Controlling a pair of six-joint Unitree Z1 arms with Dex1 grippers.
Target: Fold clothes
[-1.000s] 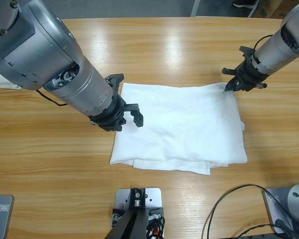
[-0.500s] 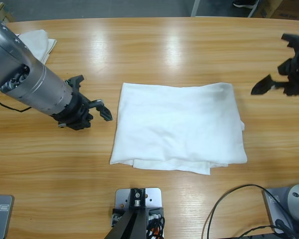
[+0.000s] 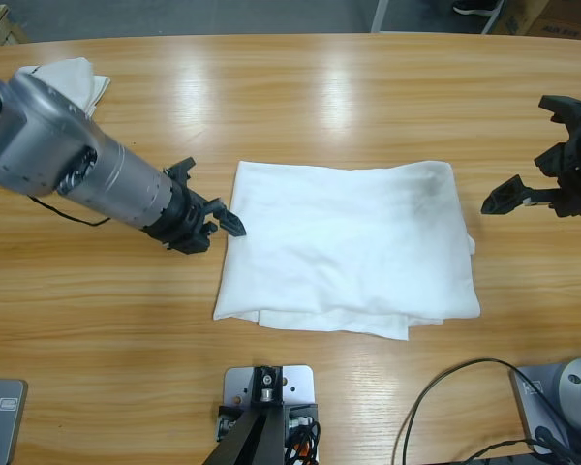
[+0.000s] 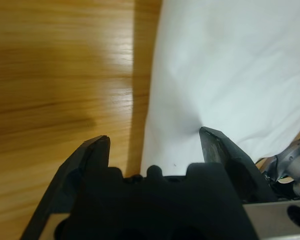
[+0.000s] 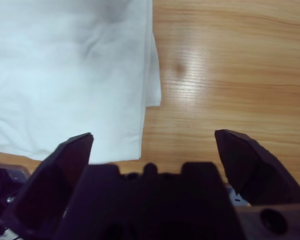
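Note:
A white T-shirt [image 3: 349,247] lies folded into a rough rectangle at the table's middle; no lettering shows on it. My left gripper [image 3: 214,198] stands open at the shirt's left edge. In the left wrist view that edge of the shirt [image 4: 230,65] runs between the jaws of the left gripper [image 4: 155,142], with wood on one side. My right gripper [image 3: 523,153] hangs wide open to the right of the shirt, apart from it. The right wrist view looks past the right gripper [image 5: 155,140] at the shirt's side edge [image 5: 65,65] and bare wood.
A second bunch of white cloth [image 3: 68,77] lies at the table's far left corner. The wooden table [image 3: 320,87] shows bare wood behind and in front of the shirt. A black cable [image 3: 436,397] loops near the front right edge.
The right gripper left the shirt's far right corner and moved off to the right, opening wider. The left arm drew back to the left, then came in again to the shirt's left edge.

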